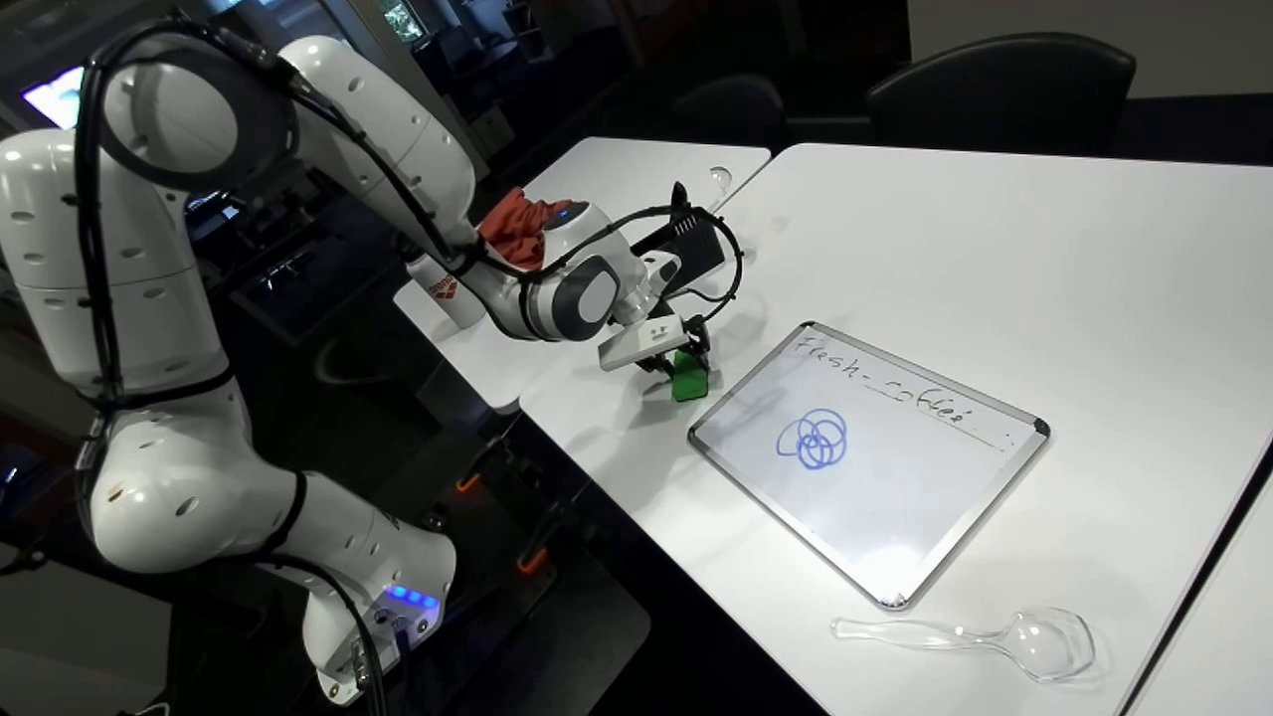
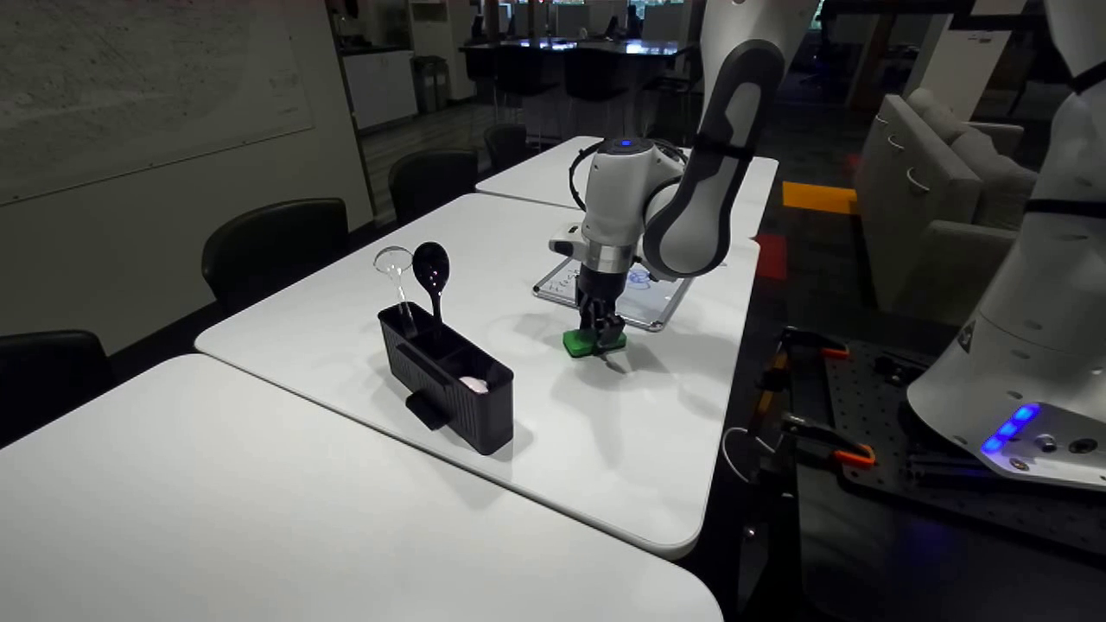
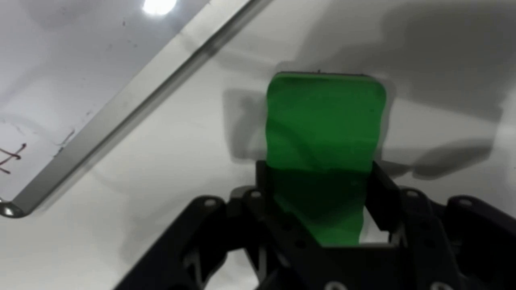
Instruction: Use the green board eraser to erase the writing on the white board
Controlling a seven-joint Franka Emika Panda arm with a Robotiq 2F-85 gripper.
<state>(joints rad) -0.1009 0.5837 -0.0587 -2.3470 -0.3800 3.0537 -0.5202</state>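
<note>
The green board eraser (image 1: 690, 384) shows in both exterior views (image 2: 574, 344) and in the wrist view (image 3: 324, 117). My gripper (image 1: 677, 364) is shut on it, with a finger against each long side in the wrist view (image 3: 316, 171). The eraser is at or just above the tabletop; I cannot tell if it touches. The white board (image 1: 895, 497) lies flat beside the gripper, its silver frame at upper left in the wrist view (image 3: 133, 92). The writing is a blue circled doodle (image 1: 814, 439) and a dark line of text (image 1: 880, 383) along one edge. The arm partly hides the board in an exterior view (image 2: 652, 302).
A black caddy (image 2: 449, 380) holding a clear spoon (image 2: 395, 263) and a black spoon (image 2: 431, 268) stands on the white table near the gripper. Another clear ladle (image 1: 1044, 644) lies beside the board. A white bottle (image 1: 446, 290) and a red cloth (image 1: 517, 231) are behind the arm.
</note>
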